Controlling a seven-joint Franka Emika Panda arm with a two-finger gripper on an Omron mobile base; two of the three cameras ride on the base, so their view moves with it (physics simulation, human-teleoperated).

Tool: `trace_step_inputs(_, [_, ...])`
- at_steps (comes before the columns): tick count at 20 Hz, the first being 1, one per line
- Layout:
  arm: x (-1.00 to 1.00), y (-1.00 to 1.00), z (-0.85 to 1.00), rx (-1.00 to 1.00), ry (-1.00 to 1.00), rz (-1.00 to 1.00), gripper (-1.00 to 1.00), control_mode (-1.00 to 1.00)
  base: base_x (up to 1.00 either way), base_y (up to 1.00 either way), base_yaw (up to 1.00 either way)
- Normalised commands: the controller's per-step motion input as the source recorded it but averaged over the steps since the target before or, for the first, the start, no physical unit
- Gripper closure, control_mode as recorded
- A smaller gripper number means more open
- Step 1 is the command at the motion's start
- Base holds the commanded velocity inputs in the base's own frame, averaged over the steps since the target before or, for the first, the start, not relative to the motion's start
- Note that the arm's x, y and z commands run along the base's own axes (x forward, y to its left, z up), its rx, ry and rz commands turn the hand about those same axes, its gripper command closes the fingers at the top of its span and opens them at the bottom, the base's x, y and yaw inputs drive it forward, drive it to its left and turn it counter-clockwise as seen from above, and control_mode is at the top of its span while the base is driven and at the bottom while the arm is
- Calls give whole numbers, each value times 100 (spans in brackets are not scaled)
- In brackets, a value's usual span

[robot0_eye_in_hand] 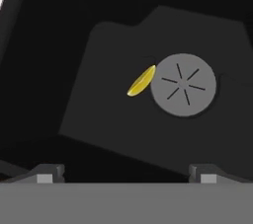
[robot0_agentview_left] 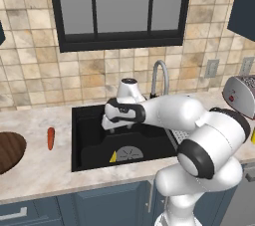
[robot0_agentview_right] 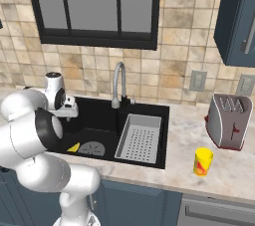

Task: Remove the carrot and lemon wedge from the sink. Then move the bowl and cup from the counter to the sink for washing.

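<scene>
1. Hand view is looking down into the sink [robot0_eye_in_hand: 99, 45], with the two finger tips [robot0_eye_in_hand: 47, 172] sitting far apart at the bottom edge and nothing lying between them
2. The lemon wedge [robot0_eye_in_hand: 141, 81] is lying on the black basin floor well beyond the fingers, about midway between their two lines, and is touching the rim of the round grey drain [robot0_eye_in_hand: 183, 85]
3. Left base view is showing the gripper [robot0_agentview_left: 118, 124] hanging over the sink [robot0_agentview_left: 89, 120], above the basin floor, with the lemon wedge [robot0_agentview_left: 113, 157] lying below it beside the drain [robot0_agentview_left: 129, 153]
4. The carrot [robot0_agentview_left: 50, 138] is lying on the counter [robot0_agentview_left: 45, 170] outside the basin, off to the side of the fingers, with the bowl [robot0_agentview_left: 9, 151] sitting further out at the picture's edge
5. Right base view is showing the cup [robot0_agentview_right: 202, 161] standing upright on the counter [robot0_agentview_right: 189, 135] past the grey perforated tray [robot0_agentview_right: 139, 138], well apart from the gripper [robot0_agentview_right: 68, 108] and near the toaster [robot0_agentview_right: 230, 120]
6. The curved silver faucet [robot0_agentview_right: 118, 83] is standing behind the basin, beyond the fingers
</scene>
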Motion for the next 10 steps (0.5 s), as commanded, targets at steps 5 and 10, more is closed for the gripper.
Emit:
trace_step_inputs(5, [1,-14,-9,-1,6,0,-100,-100,0,0,0])
trace_step_inputs(10, [2,-14,-9,0,4,0,-100,-100,0,0,0])
